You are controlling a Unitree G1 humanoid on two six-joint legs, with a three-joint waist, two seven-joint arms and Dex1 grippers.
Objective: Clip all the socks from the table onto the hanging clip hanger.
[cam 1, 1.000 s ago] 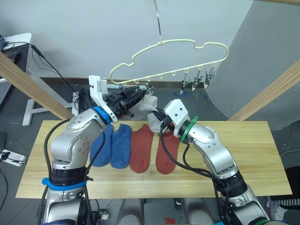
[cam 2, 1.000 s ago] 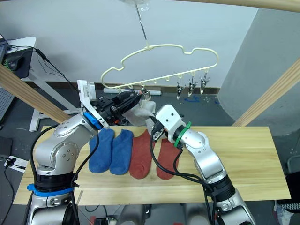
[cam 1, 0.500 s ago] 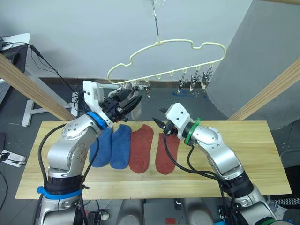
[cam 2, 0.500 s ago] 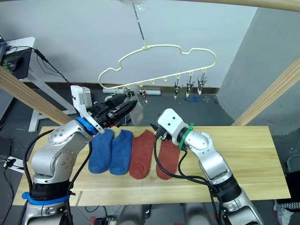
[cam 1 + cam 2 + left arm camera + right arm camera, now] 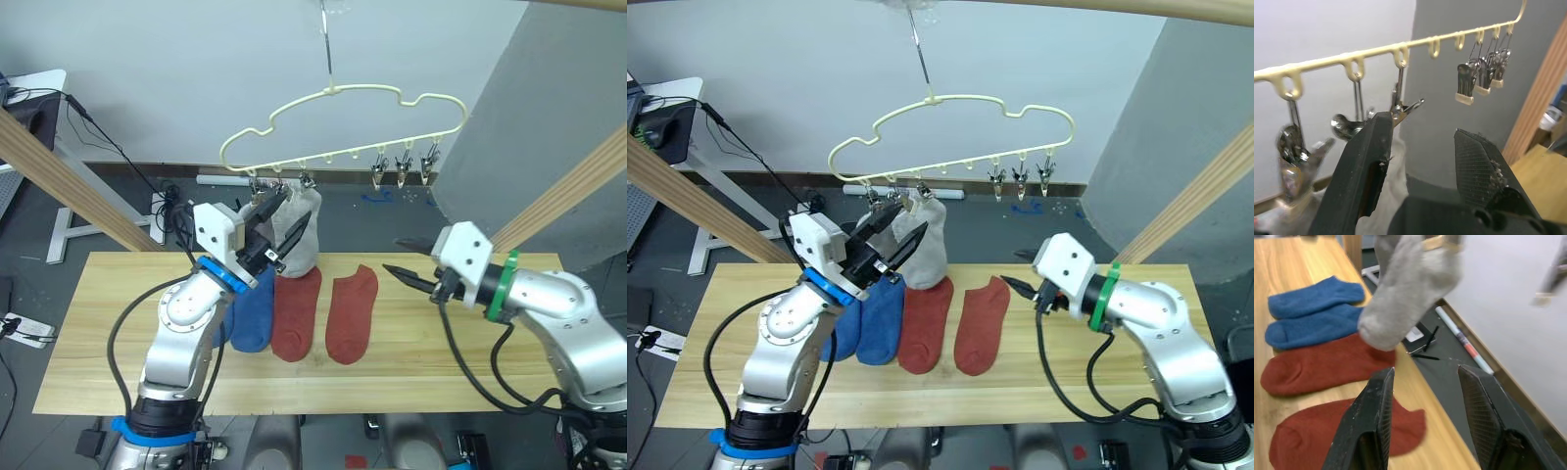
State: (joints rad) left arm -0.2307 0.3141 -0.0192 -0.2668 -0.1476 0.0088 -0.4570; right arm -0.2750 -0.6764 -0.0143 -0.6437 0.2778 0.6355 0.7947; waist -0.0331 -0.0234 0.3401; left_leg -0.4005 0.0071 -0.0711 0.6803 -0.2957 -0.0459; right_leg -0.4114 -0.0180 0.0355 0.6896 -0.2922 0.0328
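You've got one grey sock [image 5: 299, 230] clipped on the clip hanger [image 5: 343, 127], four socks [image 5: 921, 318] left on the table [image 5: 411, 367], both jaws part open and empty.

table [image 5: 549, 372] | blue socks [image 5: 257, 311] | rust-red socks [image 5: 348, 315] lying flat
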